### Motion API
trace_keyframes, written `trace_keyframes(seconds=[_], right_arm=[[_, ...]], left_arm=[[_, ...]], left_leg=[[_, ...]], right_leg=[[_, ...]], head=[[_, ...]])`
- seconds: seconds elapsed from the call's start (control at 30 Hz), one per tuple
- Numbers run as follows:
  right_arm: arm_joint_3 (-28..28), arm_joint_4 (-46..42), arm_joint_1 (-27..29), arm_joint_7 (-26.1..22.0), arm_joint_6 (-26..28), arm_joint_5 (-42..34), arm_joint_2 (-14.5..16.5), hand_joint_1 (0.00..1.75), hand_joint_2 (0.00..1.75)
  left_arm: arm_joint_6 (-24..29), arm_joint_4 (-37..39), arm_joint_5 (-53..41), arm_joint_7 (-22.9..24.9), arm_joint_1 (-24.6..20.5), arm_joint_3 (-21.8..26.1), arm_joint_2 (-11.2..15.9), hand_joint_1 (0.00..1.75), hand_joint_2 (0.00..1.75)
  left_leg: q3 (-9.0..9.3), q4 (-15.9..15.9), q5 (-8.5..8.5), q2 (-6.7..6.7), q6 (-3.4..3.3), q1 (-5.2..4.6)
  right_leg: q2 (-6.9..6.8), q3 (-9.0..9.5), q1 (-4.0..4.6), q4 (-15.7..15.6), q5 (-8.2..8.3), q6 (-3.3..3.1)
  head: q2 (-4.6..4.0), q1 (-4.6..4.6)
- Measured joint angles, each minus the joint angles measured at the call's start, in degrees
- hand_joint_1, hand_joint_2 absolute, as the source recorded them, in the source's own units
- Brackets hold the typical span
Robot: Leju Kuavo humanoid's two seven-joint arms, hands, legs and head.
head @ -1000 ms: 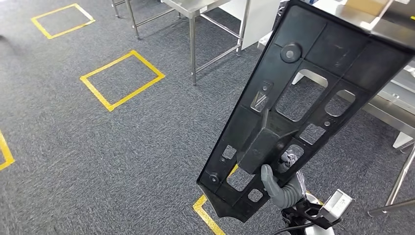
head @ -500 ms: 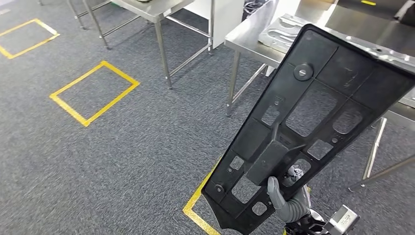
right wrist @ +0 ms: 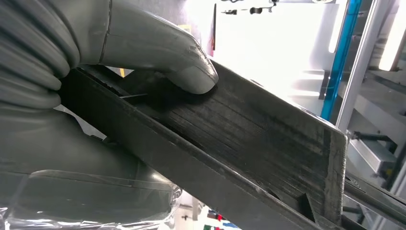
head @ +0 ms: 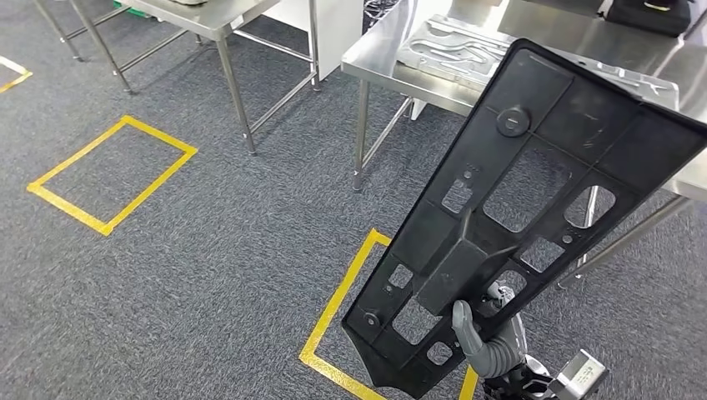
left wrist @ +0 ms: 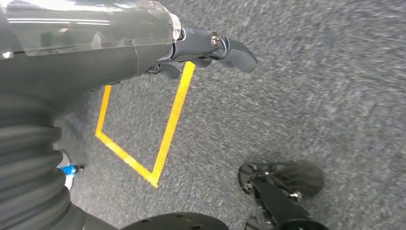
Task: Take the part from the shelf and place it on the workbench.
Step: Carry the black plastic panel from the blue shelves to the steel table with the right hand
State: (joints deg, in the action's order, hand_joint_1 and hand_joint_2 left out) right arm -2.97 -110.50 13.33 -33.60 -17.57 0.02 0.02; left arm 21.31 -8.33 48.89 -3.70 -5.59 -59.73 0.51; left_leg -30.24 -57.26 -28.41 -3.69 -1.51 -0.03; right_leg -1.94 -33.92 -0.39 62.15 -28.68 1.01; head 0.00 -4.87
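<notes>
The part (head: 534, 200) is a long flat black plastic panel with several cut-out windows and a raised rib. My right hand (head: 482, 337) grips its lower end and holds it upright and tilted in front of the camera. Up close in the right wrist view, the thumb (right wrist: 158, 48) presses on the panel's black ribbed bar (right wrist: 249, 139). A steel workbench (head: 400, 50) stands ahead, partly hidden behind the panel. My left hand (left wrist: 210, 48) hangs above the carpet with nothing in it, fingers curled in.
A grey moulded metal part (head: 450, 46) lies on the workbench top. A second steel table (head: 208, 17) stands to its left. Yellow tape squares (head: 112, 171) mark the grey carpet, one (head: 342, 308) just below the panel.
The whole view has shifted: the workbench and tape squares have slid left and nearer as the camera turned. The panel stays in my right hand in much the same pose.
</notes>
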Motion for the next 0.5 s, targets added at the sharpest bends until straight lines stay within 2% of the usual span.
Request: trace_keyframes(seconds=[0.03,0.07,0.13,0.2,0.27,0.33,0.37,0.4,0.43,0.5], right_arm=[[0.0,-0.05,-0.25,0.01,0.01,0.15,0.0,1.75,1.75],[0.0,-0.1,-0.44,0.02,0.01,0.26,0.0,1.75,1.75],[0.03,-0.28,-0.6,0.03,0.04,0.45,0.0,1.75,1.75],[0.09,-0.55,-0.67,0.05,0.08,0.69,0.0,1.75,1.75],[0.11,-0.93,-0.8,0.19,0.13,1.04,0.03,1.75,1.75],[0.12,-1.29,-0.79,0.46,0.2,1.34,0.06,1.75,1.75],[0.13,-1.43,-0.74,0.62,0.22,1.46,0.06,1.75,1.75],[0.13,-1.55,-0.7,0.75,0.24,1.56,0.06,1.75,1.75],[0.13,-1.66,-0.69,0.85,0.24,1.63,0.07,1.75,1.75],[0.15,-1.98,-0.68,0.95,0.23,1.73,0.06,1.75,1.75]], left_arm=[[-0.13,0.0,0.02,-0.2,-0.07,0.0,-0.06,0.0,1.75],[-0.25,0.0,0.04,-0.35,-0.12,0.0,-0.11,0.0,1.75],[-0.41,0.0,0.07,-0.49,-0.23,0.0,-0.23,0.0,1.75],[-0.53,0.0,0.14,-0.49,-0.39,0.0,-0.32,0.0,1.75],[-0.78,0.0,0.38,-0.24,-0.45,0.01,-0.37,0.0,1.75],[-0.95,0.0,0.64,0.27,-0.55,0.04,-0.55,0.0,1.75],[-0.96,0.0,0.7,0.55,-0.67,0.05,-0.66,0.0,1.75],[-0.96,0.0,0.74,0.76,-0.79,0.05,-0.76,0.0,1.75],[-0.96,0.0,0.74,0.96,-0.84,0.05,-0.83,0.0,1.75],[-0.93,0.0,0.85,1.26,-0.67,0.04,-0.94,0.0,1.75]], left_leg=[[0.05,-0.06,-0.08,-0.43,0.18,-0.16],[0.07,-0.11,-0.15,-0.82,0.39,-0.3],[0.14,-0.11,-0.23,-1.57,0.89,-0.38],[-0.21,-1.25,-1.31,-0.34,1.55,-0.21],[-2.49,-6.67,-4.69,2.07,2.09,0.09],[-5.85,-14.42,-8.17,2.97,2.35,0.25],[-6.76,-16.54,-8.54,3.04,2.43,0.32],[-6.65,-16.5,-7.75,3.08,2.47,0.4],[-5.5,-14.11,-5.9,3.28,2.47,0.54],[-1.97,-6.32,-1.91,5.11,2.39,0.9]], right_leg=[[-0.77,1.4,0.25,-2.78,0.74,-0.29],[-1.25,1.98,0.49,-4.13,0.89,-0.53],[-0.43,1.79,0.58,-4.4,1.02,-0.95],[0.5,1.76,0.25,-4.75,1.38,-1.51],[1.4,1.7,-0.01,-4.98,1.68,-1.98],[2.41,1.56,-0.02,-4.93,1.76,-2.13],[3.0,1.56,-0.02,-4.88,1.78,-2.13],[3.63,1.6,-0.05,-4.81,1.78,-2.11],[4.34,1.67,-0.08,-4.71,1.76,-2.04],[5.75,1.63,-0.1,-4.35,1.65,-1.66]], head=[[0.0,0.0],[0.0,0.0],[0.0,0.0],[0.0,-0.01],[0.0,-0.01],[0.0,-0.01],[0.0,-0.01],[0.0,-0.01],[0.0,0.0],[0.0,0.0]])
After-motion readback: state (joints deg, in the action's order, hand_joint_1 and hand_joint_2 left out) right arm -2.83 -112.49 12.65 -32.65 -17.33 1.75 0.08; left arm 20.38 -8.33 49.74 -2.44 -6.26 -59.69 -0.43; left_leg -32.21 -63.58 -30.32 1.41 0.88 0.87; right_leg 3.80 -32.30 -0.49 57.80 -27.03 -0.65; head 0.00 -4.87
